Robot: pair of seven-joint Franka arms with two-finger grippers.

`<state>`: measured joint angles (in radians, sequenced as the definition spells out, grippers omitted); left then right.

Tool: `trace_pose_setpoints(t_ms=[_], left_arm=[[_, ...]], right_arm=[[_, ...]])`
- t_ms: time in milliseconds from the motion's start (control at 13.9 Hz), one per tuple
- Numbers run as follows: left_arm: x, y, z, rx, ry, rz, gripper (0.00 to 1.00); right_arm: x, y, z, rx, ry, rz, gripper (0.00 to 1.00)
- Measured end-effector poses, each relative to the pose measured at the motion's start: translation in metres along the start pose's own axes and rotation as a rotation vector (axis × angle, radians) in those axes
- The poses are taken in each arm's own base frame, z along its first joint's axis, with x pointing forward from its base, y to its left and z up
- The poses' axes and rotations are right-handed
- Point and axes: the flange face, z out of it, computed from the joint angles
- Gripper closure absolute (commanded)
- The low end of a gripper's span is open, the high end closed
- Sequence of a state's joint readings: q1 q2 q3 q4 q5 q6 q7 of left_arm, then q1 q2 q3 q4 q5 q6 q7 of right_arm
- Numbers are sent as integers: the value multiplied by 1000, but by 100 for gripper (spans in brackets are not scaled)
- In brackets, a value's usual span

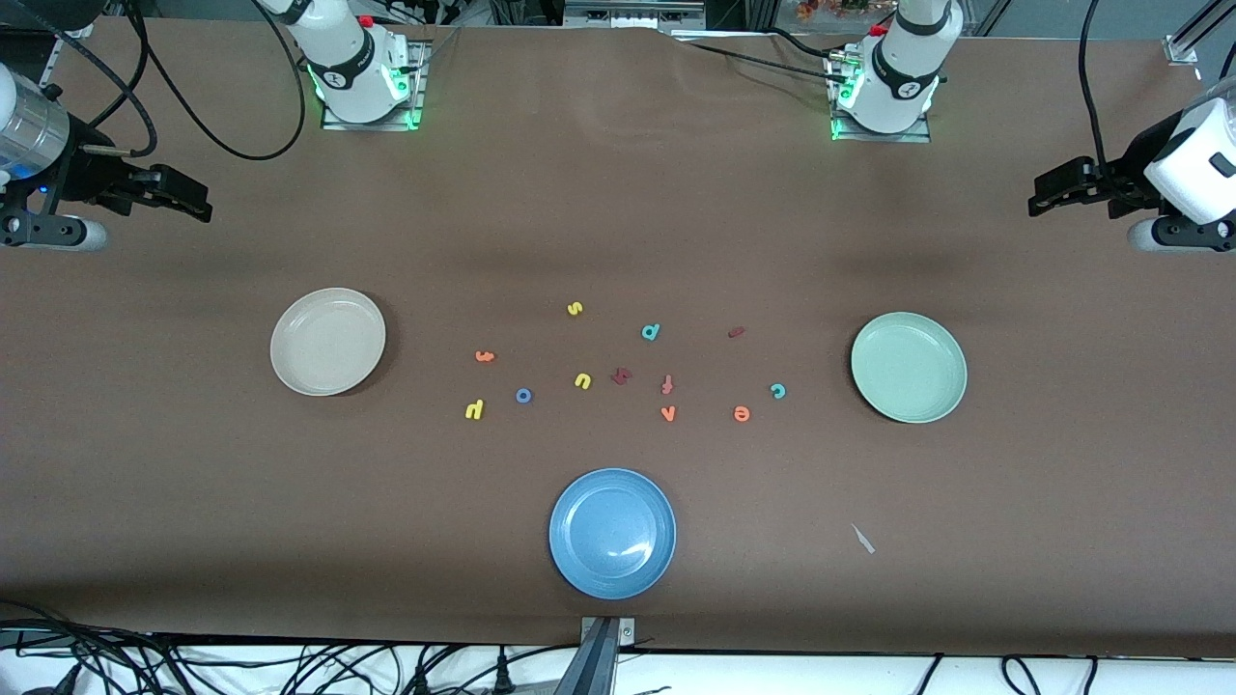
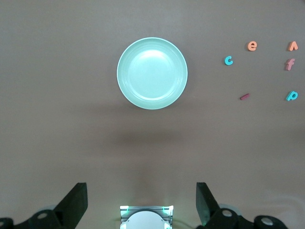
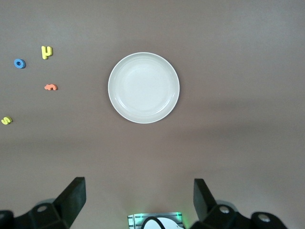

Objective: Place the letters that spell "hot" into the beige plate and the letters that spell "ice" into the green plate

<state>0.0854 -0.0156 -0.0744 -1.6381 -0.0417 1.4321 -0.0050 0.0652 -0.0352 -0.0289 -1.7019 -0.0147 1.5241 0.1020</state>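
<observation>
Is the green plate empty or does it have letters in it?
Empty. The green plate shows only bare surface; the teal c lies beside it on the table.

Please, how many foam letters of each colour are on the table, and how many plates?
Yellow letters: 3 (s, u, h)
Orange letters: 3 (t, v, e)
Teal letters: 2 (d, c)
Blue letters: 1 (o)
Red letters: 3 (i, two more)
Plates: 3 (beige, green, blue)
Total: 15

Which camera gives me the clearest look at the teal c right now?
The left wrist view: the teal c reads clearly there, beside the green plate. The front view shows it only as a tiny speck. The right wrist view misses it.
</observation>
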Motion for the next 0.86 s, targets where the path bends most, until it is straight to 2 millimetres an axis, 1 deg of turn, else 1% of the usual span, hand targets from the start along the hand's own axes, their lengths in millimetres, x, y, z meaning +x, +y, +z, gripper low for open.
trace_pose_setpoints(t_ms=[288,864], left_arm=[[4,-1,-1,-1,27,-15,0],[4,-6,-2,-3,33,-31,0]], right_arm=[[0,0,0,0,0,0,0],[0,0,0,0,0,0,0]])
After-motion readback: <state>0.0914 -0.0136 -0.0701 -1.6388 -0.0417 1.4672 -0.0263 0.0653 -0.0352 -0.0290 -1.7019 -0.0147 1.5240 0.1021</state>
